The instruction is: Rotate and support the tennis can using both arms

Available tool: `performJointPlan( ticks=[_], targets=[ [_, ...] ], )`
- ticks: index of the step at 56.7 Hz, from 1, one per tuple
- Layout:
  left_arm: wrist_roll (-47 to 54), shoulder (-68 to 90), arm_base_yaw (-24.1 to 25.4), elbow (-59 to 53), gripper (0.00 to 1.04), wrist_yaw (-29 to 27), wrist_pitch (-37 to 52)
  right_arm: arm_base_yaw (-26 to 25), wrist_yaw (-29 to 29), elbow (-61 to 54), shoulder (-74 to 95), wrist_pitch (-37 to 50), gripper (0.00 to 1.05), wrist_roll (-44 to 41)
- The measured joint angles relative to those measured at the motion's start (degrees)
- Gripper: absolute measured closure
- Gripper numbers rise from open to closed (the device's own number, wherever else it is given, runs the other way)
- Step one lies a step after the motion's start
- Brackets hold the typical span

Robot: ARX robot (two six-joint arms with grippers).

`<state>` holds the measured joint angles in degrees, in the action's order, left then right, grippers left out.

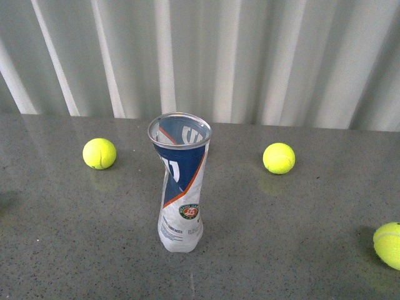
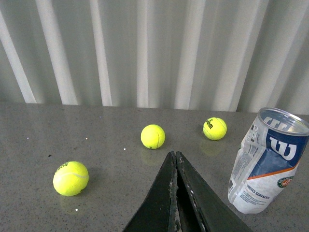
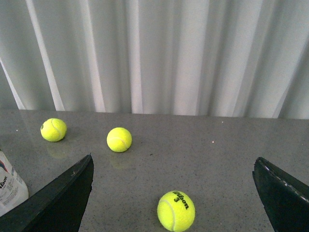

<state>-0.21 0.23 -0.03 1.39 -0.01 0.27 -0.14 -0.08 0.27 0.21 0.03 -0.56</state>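
Tennis can is standing upright on the grey table, open silver rim up, its plastic body dented and twisted. Five tennis balls are lying around it: two to its left, two to its right, another behind it. Left gripper is sitting beside the can without touching it, fingers pressed together. Right gripper is hanging with fingers spread wide, nothing between them.

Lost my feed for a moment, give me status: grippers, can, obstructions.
Left gripper shut, empty; right gripper open, empty. Tennis can upright on table, open-topped, untouched. Five tennis balls scattered around, none against it.
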Motion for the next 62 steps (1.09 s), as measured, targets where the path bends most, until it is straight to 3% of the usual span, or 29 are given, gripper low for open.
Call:
performJointPlan(
  ticks=[22,53,55,62],
  targets=[
    [-0.1,0.0,0.0,0.0,1.01,0.0,-0.2,0.0,0.0,0.0,0.0,0.0,0.07,0.0],
    [0.0,0.0,0.0,0.0,0.09,0.0,-0.2,0.0,0.0,0.0,0.0,0.0,0.07,0.0],
    [0.0,0.0,0.0,0.0,0.05,0.0,-0.2,0.0,0.0,0.0,0.0,0.0,0.07,0.0],
    [0.0,0.0,0.0,0.0,0.07,0.0,-0.2,0.0,0.0,0.0,0.0,0.0,0.07,0.0]
  ],
)
